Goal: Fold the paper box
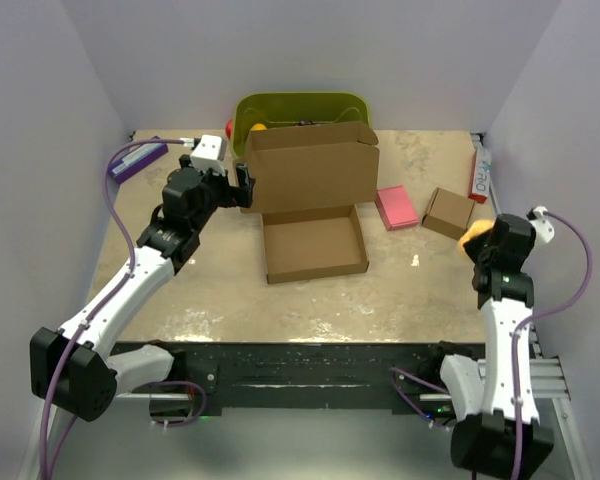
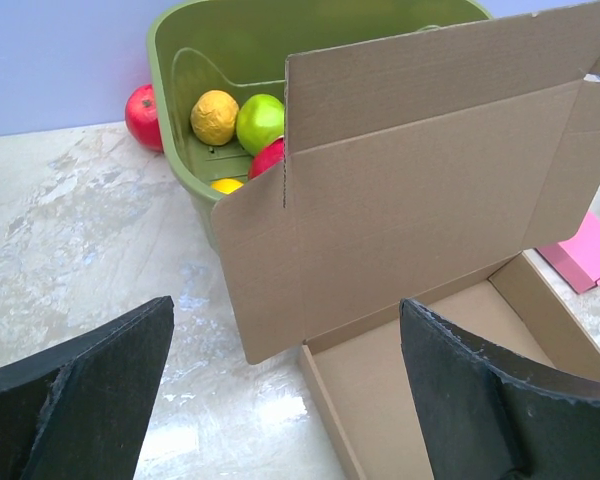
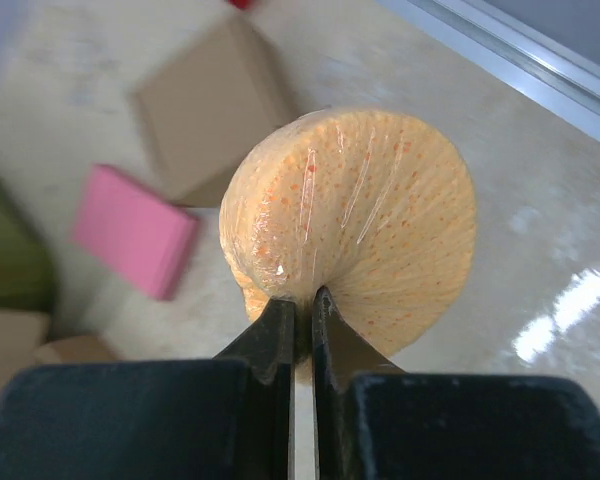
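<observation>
The paper box (image 1: 312,243) is being shown lying in the middle of the table (image 1: 280,300). It is plain brown corrugated cardboard, only partly folded. Its shallow tray is being presented open with low walls raised. Its lid is being stood upright along the tray's far edge, with a creased front flap at the top and 2 narrow side flaps angled forward.

The left gripper (image 1: 242,188) is being held just beside the lid's left side flap, its jaws spread wide with nothing gripped. In the left wrist view that flap's edge is being framed between the 2 fingers, just short of them.

Well apart, over the table's right side, the right gripper (image 3: 302,300) is being pressed together on the edge of an orange sponge (image 3: 365,240) wrapped in clear film.

A pink block (image 1: 396,207) and a small cardboard box (image 1: 448,212) are being seen to the right of the tray. A green bin (image 1: 300,105) holding fruit is being seen directly behind the lid.
</observation>
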Controlling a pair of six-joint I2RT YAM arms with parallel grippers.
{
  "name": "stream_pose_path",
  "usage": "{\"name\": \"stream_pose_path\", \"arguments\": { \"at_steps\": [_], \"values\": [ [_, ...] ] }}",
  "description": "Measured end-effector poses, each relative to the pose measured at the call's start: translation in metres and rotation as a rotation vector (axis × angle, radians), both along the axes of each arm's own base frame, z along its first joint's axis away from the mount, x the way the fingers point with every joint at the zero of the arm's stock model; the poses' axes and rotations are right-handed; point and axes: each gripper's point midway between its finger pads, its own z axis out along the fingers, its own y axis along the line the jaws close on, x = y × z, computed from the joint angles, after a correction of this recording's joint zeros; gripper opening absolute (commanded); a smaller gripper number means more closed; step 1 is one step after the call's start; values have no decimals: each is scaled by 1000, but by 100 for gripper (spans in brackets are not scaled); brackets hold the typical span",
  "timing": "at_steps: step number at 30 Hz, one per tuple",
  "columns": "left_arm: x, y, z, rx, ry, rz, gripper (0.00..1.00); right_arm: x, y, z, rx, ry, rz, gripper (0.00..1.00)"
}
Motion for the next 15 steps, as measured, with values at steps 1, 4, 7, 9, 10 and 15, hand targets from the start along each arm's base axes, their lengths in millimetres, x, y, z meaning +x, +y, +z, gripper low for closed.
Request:
{"name": "stream_pose_path", "arguments": {
  "at_steps": [1, 4, 7, 9, 10, 15],
  "values": [
    [0, 0, 0, 0, 0, -1, 99, 4, 6, 21, -10, -72, 33, 0],
    [0, -1, -1, 0, 2, -6, 99, 17, 52, 84, -39, -260, 213, 0],
    [0, -2, -2, -1, 5, -12, 99, 29, 113, 139, -42, -394, 437, 0],
    [0, -4, -2, -2, 6, -19, 99, 37, 160, 154, -44, -418, 575, 0],
    [0, -4, -2, -2, 7, -20, 99, 40, 183, 154, -43, -409, 638, 0],
    [2, -4, -9, 9, 23, -15, 99, 57, 302, 100, -129, -224, 889, 0]
  ]
}}
